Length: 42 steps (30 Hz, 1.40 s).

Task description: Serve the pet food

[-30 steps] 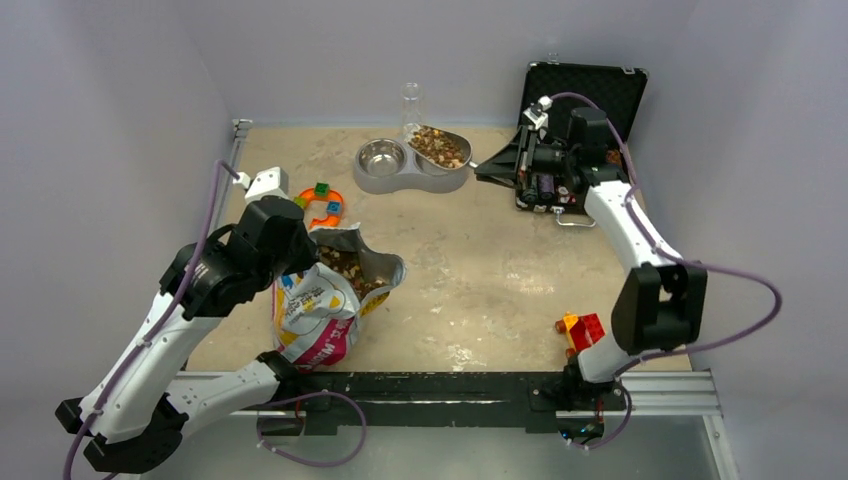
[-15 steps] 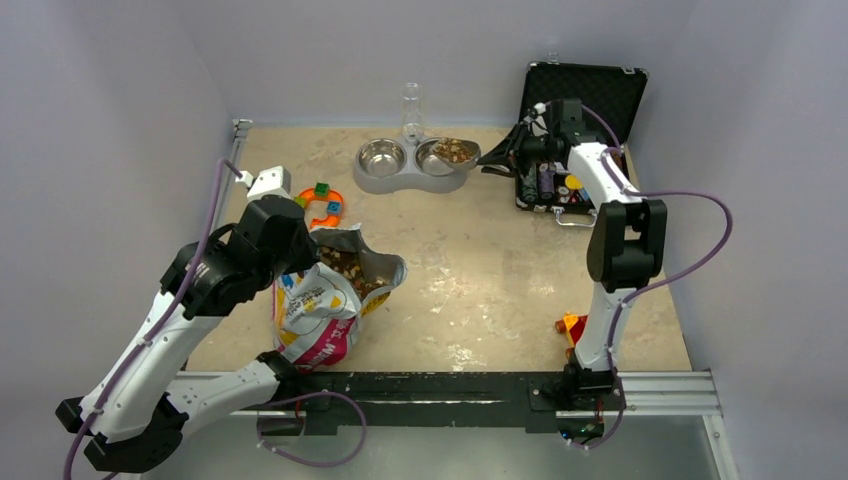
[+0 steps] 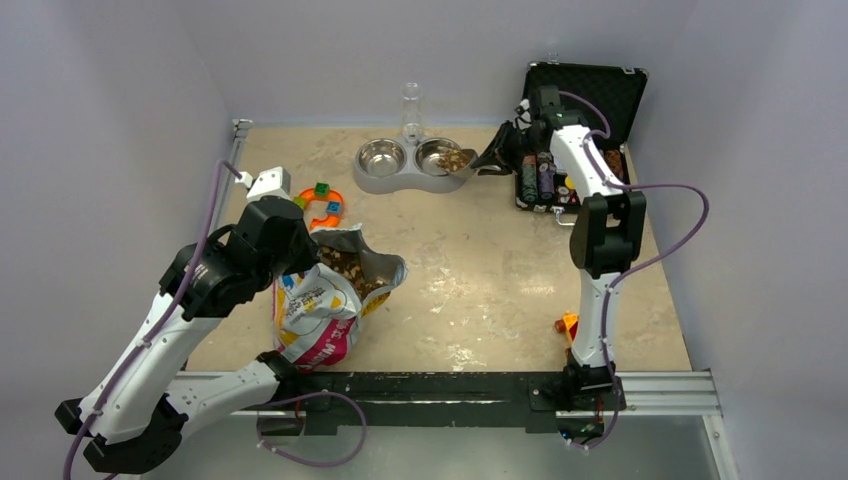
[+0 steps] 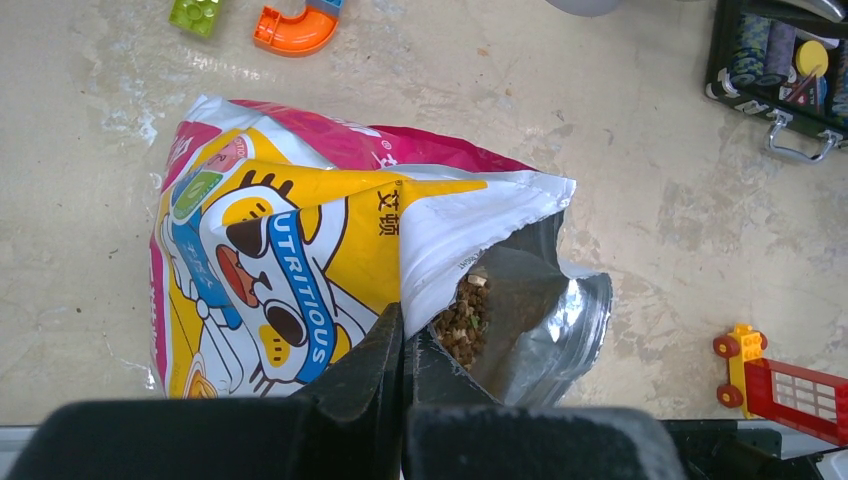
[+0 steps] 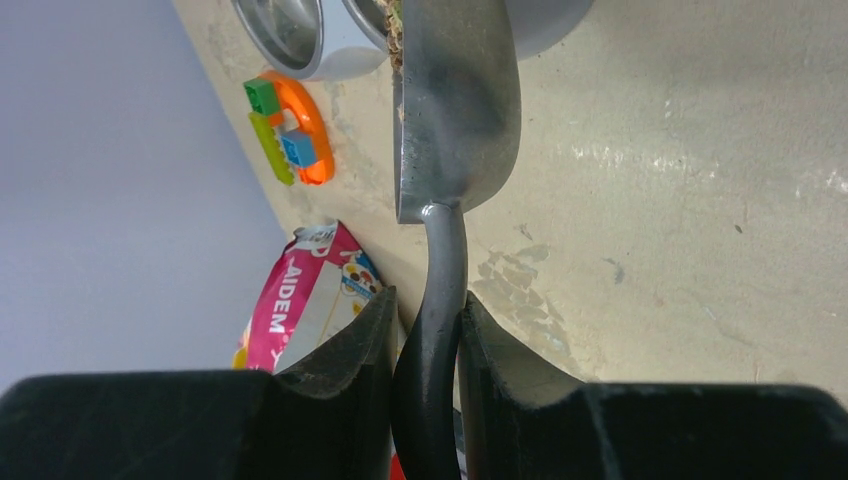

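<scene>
- A beige, mottled table top point(image 3: 480, 270) spreads under the scoop point(image 3: 480, 160) and out to the near side of it.
- A plain pale-grey back wall point(image 3: 330, 60) rises just behind the scoop.
- A matching left wall point(image 3: 100, 150) and right wall point(image 3: 760, 150) stand well off to either side of it.
- Soft, even light leaves pale glossy patches point(image 3: 520, 280) on the surface nearer than the scoop.
- A black rail point(image 3: 450, 385) edges the table, far from the scoop.

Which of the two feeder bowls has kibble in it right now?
The bowl nearer the black case, right under the scoop, holds the pet food. The other bowl, beside it, shows only bare shiny steel.
</scene>
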{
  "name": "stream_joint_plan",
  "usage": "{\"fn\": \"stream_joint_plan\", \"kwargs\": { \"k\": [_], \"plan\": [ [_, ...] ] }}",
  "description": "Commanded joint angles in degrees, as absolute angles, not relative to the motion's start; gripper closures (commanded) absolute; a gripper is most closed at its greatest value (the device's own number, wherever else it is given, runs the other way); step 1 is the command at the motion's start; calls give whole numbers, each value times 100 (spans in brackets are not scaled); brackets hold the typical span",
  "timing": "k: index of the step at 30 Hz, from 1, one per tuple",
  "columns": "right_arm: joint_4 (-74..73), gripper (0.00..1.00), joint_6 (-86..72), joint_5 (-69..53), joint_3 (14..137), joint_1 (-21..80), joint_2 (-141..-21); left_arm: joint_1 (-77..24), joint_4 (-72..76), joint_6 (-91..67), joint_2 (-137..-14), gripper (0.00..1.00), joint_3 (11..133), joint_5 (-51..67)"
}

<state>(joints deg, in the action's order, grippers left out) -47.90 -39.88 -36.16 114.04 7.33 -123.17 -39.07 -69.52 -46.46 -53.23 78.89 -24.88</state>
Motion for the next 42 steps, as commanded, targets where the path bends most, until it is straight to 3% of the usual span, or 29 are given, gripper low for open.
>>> {"fn": "stream_joint_plan", "kwargs": {
  "k": [1, 18, 42],
  "plan": [
    [-5351, 100, -3814, -3077, 12397, 1012, -12537, -3867, -6978, -4582, -5200, 100, 7972, -2622],
    [-6101, 100, -3446, -1795, 13761, 1488, -13272, -3868, -7096, -4740, -5209, 100, 7928, -2452],
    [-5949, 100, -2016, -9, 13913, 2206, -13403, -3867, -7212, -4668, -5295, 100, 8091, -2477]
  ]
}}
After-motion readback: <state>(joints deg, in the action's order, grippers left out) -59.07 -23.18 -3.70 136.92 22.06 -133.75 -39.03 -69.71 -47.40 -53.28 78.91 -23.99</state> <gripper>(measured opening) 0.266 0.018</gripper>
